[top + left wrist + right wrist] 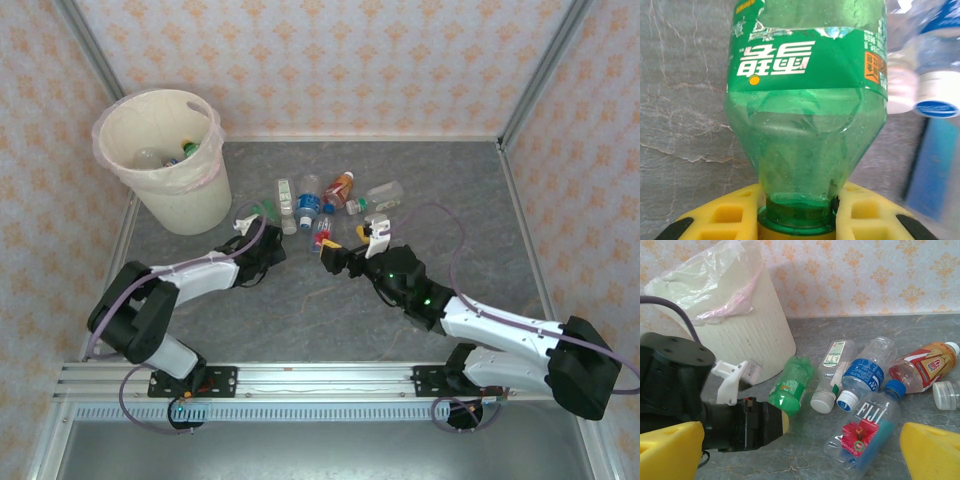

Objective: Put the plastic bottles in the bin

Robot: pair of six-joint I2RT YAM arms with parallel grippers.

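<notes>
Stretched low over the grey marbled table [300,320], the left gripper [797,220] has its yellow pads pinched on the neck of a dented green bottle [805,125]. The right gripper [800,455], spread wide, hovers before a clear Fiji bottle [867,430]. The ribbed cream bin [755,330] stands just beyond.
</notes>
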